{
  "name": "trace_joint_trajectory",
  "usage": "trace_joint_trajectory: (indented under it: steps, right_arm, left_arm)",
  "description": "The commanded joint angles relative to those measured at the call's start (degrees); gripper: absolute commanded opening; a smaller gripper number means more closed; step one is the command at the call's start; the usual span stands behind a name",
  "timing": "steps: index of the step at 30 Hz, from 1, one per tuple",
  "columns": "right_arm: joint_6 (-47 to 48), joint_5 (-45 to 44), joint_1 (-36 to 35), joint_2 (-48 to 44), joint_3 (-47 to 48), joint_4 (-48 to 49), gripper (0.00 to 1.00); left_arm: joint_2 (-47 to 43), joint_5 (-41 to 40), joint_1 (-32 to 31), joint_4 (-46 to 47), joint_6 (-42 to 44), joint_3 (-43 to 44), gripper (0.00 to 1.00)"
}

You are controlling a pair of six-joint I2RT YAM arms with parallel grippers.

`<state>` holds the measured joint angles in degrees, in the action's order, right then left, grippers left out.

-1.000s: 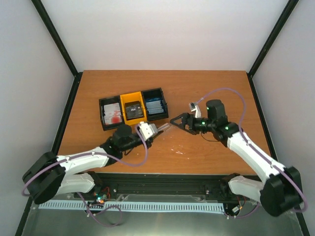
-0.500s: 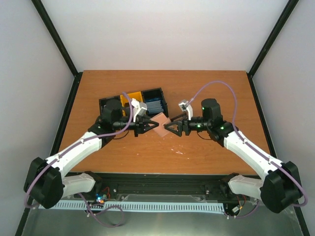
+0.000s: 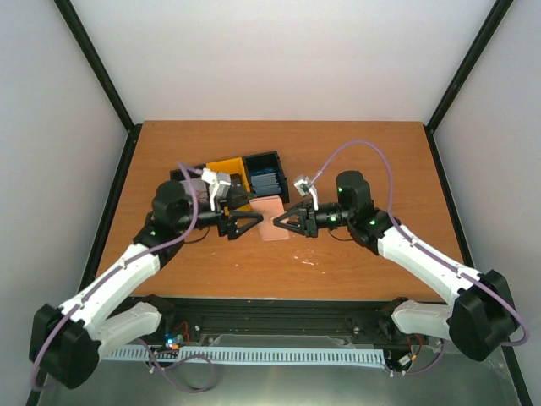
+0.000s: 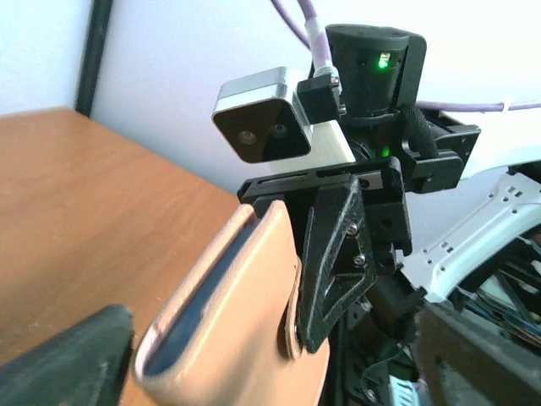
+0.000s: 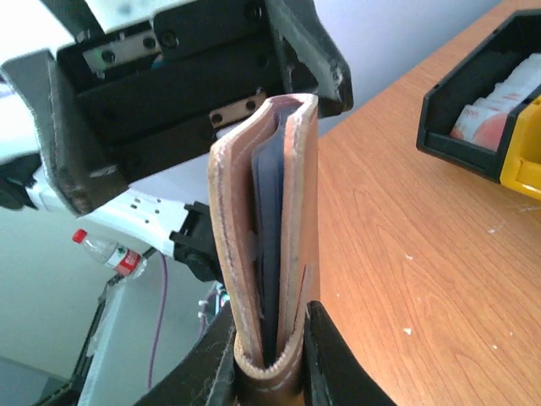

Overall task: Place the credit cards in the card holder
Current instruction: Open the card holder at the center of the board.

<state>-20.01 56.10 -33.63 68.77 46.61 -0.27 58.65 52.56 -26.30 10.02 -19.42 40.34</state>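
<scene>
1. The right gripper (image 5: 269,359) is now clamping the closed edge of the tan leather card holder (image 5: 254,211), one finger on each face. A second ago it was gaping wide, short of the holder.
2. The left gripper (image 3: 247,222), pinched on the holder half a second ago, is letting go. Its jaws are standing wide at the holder's left side edge, though I cannot tell whether one finger is brushing the leather.
3. The holder is hanging in the air between the two arms, its broad face turned up, over the wooden table (image 3: 355,161) and just in front of the bins.
4. A blue-grey card (image 5: 270,186) is already sitting in its slot.
5. The other credit cards are waiting in the bins. The white-and-red ones (image 5: 507,106) are filling one black bin (image 5: 456,131), and the blue ones (image 3: 267,181) another black bin (image 3: 262,157) beside the yellow bin (image 3: 224,167).
6. This looks like a handover from left to right, likely so the left gripper can take the holder again.
</scene>
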Motion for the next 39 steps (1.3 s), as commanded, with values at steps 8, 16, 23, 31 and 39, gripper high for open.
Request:
trace_joint_trajectory:
  steps: [8,16,23,31,39]
  right_arm:
    - [-22.6,-7.7,-1.3,0.0,-3.3,25.8,0.06]
    - [-33.1,-12.3,-1.4,5.3,-8.2,37.0,0.06]
    - [-38.0,-9.2,-1.4,8.2,-10.7,46.2,0.07]
    - [-41.1,-4.5,-1.5,10.2,-12.2,53.8,0.05]
    - [-40.8,-2.5,-1.5,11.5,-12.1,53.0,0.04]
  left_arm:
    - [-10.2,-17.0,0.5,18.0,-17.7,-11.6,1.00]
    - [-3.4,-10.1,0.5,24.2,-29.7,-12.1,0.96]
    - [-0.1,-12.9,0.5,16.5,-30.2,-10.9,0.72]
    - [2.0,-13.4,0.5,15.9,-31.0,-11.0,0.80]
    - [1.7,-8.3,0.5,22.2,-31.5,-12.3,0.47]
